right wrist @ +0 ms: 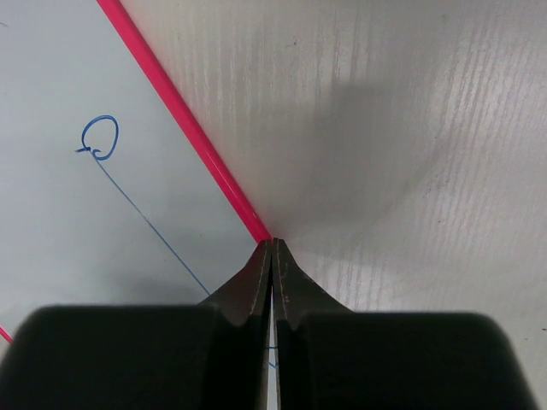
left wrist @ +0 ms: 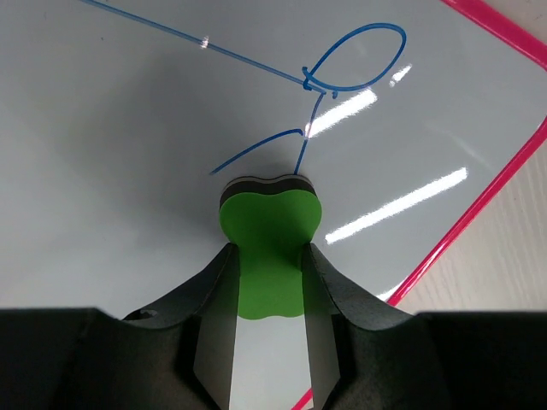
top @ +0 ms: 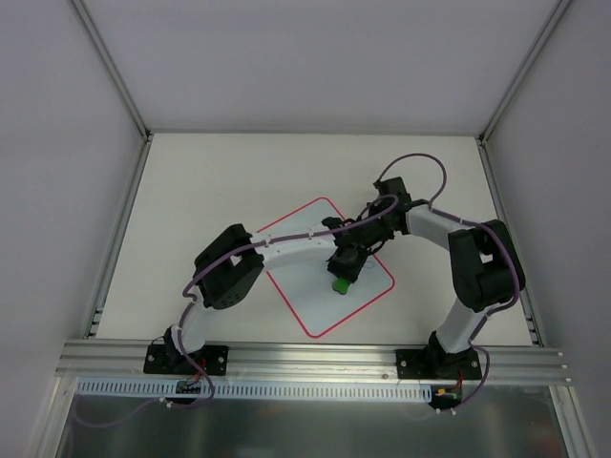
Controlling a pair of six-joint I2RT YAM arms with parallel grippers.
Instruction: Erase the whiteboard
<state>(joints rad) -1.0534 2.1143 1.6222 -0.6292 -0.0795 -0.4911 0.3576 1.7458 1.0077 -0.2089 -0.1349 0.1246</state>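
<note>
Green eraser (left wrist: 269,248) clamped in L gripper (left wrist: 269,256), jaws part-open around it, resting on whiteboard (left wrist: 128,171) at the blue scribble's (left wrist: 342,77) end. Board lies flat mid-table. R gripper (right wrist: 272,248) fully closed, empty, tip at board's red edge. Risk: board skids under wipe if R tip slips off.

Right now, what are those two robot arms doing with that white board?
They are cleaning it. The left end effector pinches a green eraser and holds it down on the whiteboard, just below some blue pen lines that are not wiped off yet. The right end effector is shut with nothing in it, and its tip sits at the board's red border, maybe to keep the board from sliding.
</note>
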